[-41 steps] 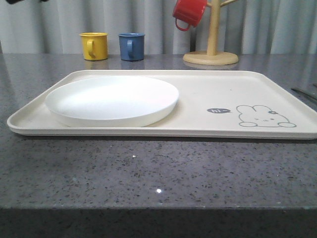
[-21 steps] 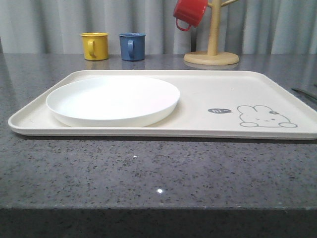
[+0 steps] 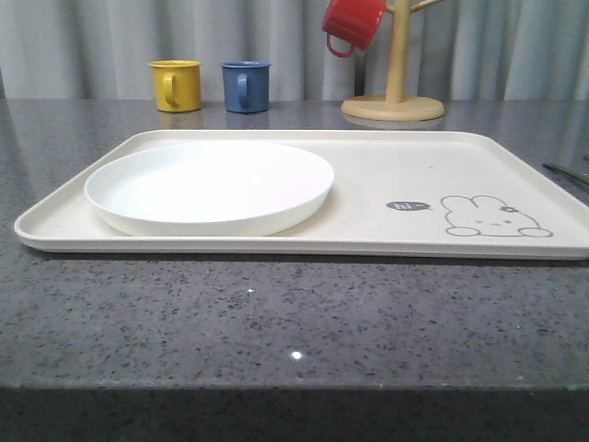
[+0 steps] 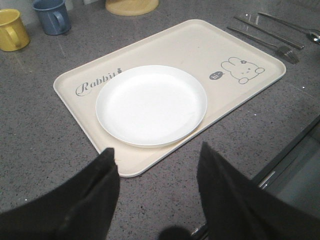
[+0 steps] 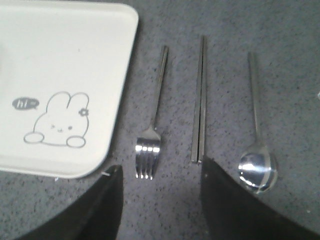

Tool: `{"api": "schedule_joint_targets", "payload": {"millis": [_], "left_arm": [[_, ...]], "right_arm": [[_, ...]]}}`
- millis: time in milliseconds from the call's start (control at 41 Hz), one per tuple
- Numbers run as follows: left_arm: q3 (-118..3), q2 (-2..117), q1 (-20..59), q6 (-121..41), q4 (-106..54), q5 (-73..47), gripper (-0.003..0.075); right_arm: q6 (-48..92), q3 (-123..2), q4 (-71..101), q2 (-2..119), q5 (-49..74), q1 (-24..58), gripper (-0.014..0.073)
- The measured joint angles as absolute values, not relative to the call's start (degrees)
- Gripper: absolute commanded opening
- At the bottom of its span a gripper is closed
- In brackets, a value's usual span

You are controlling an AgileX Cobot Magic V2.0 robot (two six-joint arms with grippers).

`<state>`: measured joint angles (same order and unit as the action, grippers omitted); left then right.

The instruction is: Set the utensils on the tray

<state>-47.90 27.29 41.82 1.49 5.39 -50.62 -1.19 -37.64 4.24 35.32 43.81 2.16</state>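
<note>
On the bench beside the tray's (image 5: 65,75) bunny end: fork (image 5: 151,131), pair of chopsticks, spoon (image 5: 257,160), seemingly untouched. Plate (image 3: 210,187) unmoved on the tray. Right gripper (image 5: 159,200) spread above the fork; left gripper (image 4: 157,185) spread, empty.

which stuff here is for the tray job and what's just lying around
For the job: tray, plate already on it, fork, pair of metal chopsticks, spoon, the last three on the counter beside the tray.

Lying about: yellow mug, blue mug, red mug on wooden stand.
</note>
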Motion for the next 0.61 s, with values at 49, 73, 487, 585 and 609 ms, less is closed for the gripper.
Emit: {"api": "schedule_joint_targets", "payload": {"millis": [49, 73, 487, 585, 609], "left_arm": [[-47.90, 27.29, 41.82, 1.49, 5.39, -50.62, 0.0355], [-47.90, 27.29, 41.82, 1.49, 5.39, -50.62, 0.0355], [-47.77, 27.29, 41.82, 1.49, 5.39, -50.62, 0.0355], [-47.77, 27.29, 41.82, 1.49, 5.39, -50.62, 0.0355], [-47.77, 27.29, 41.82, 1.49, 5.39, -50.62, 0.0355]], "right_arm": [[-0.63, -39.42, 4.35, 37.76, 46.53, 2.30, 0.0352], [0.00, -40.53, 4.47, 38.95, 47.70, 2.30, 0.0350], [0.30, -58.15, 4.59, 63.52, 60.84, 2.67, 0.0345], [0.30, -62.07, 4.59, 69.32, 62.26, 2.92, 0.0345], [0.30, -62.87, 4.59, 70.58, 62.65, 2.96, 0.0345]]}}
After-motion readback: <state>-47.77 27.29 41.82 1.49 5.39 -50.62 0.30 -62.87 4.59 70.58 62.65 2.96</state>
